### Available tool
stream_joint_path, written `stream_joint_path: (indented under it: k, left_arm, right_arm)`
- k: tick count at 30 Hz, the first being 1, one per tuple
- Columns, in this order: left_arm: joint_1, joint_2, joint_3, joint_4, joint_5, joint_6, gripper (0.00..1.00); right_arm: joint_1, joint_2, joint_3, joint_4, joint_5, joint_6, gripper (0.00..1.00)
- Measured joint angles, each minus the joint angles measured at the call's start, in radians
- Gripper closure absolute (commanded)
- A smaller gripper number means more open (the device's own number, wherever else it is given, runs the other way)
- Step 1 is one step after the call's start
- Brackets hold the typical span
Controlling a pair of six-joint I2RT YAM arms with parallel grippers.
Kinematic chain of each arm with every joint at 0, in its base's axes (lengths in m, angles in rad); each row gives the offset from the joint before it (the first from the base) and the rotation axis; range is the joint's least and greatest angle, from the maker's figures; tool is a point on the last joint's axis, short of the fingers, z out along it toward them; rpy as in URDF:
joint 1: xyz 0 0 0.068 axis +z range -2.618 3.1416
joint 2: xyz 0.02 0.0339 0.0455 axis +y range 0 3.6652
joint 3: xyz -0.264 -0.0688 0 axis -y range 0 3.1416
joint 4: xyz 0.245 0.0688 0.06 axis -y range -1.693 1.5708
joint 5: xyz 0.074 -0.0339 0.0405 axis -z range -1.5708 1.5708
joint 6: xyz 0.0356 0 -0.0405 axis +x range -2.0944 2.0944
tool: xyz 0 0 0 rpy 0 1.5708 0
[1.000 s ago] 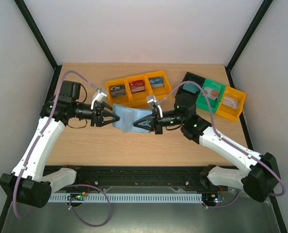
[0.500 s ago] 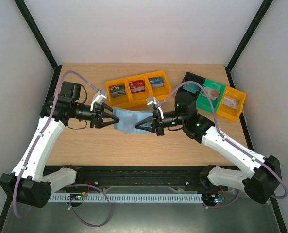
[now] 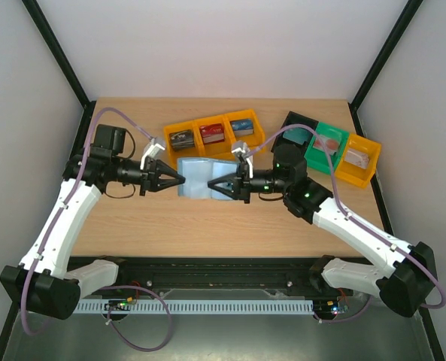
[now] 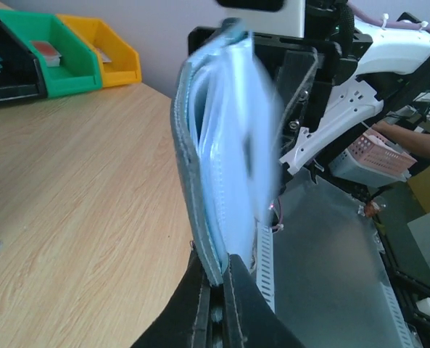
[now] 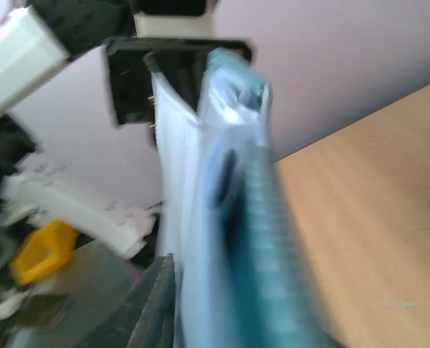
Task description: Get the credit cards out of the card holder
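The teal-blue card holder (image 3: 198, 178) hangs above the table between my two grippers, its pale inner sleeves fanned out. My left gripper (image 3: 180, 179) is shut on the holder's left edge; in the left wrist view its jaws (image 4: 218, 279) pinch the teal cover (image 4: 200, 167). My right gripper (image 3: 212, 186) is at the holder's right side. The right wrist view is blurred: the holder (image 5: 236, 217) fills it and only one finger (image 5: 160, 301) shows, beside the pale sleeves. Credit cards (image 3: 213, 134) lie in the bins. Any card inside the sleeves is hidden.
A row of three yellow bins (image 3: 195, 150) stands behind the holder. A black bin (image 3: 292, 120), a green bin (image 3: 317, 158) and a yellow bin (image 3: 350, 177) stand at the back right. Bare wooden table (image 3: 207, 226) lies in front of the arms.
My left gripper has closed on the holder's left edge. The holder has spread flatter. The right gripper has shifted slightly toward the back.
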Motion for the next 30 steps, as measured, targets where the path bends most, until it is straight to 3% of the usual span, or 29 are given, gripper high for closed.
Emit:
stream_joint_path:
  k: [2,6,13,17,19,25,30]
  left_arm:
    - [0.000,0.000,0.000,0.017,0.003,-0.020,0.98]
    - [0.008,-0.006,-0.006,0.081,-0.039,-0.114,0.98]
    - [0.037,-0.016,-0.023,0.183,-0.261,-0.273,0.98]
    - [0.041,-0.016,-0.032,0.221,-0.355,-0.322,0.98]
    - [0.041,-0.016,-0.039,0.234,-0.374,-0.336,0.98]
    - [0.041,-0.016,-0.042,0.241,-0.371,-0.349,0.98]
    - [0.042,-0.017,-0.043,0.239,-0.302,-0.346,0.98]
  right_arm:
    - [0.001,0.000,0.000,0.003,0.096,0.003,0.36]
    - [0.007,0.007,0.002,-0.006,0.359,0.000,0.20]
    - [0.025,0.027,0.031,-0.134,0.835,-0.006,0.27]
    - [0.120,0.051,0.083,-0.202,1.060,-0.019,0.30]
    - [0.170,0.061,0.103,-0.186,1.044,-0.032,0.24]
    - [0.203,0.159,0.117,-0.037,0.743,-0.022,0.21]
    - [0.203,0.293,0.159,-0.027,0.698,-0.023,0.24]
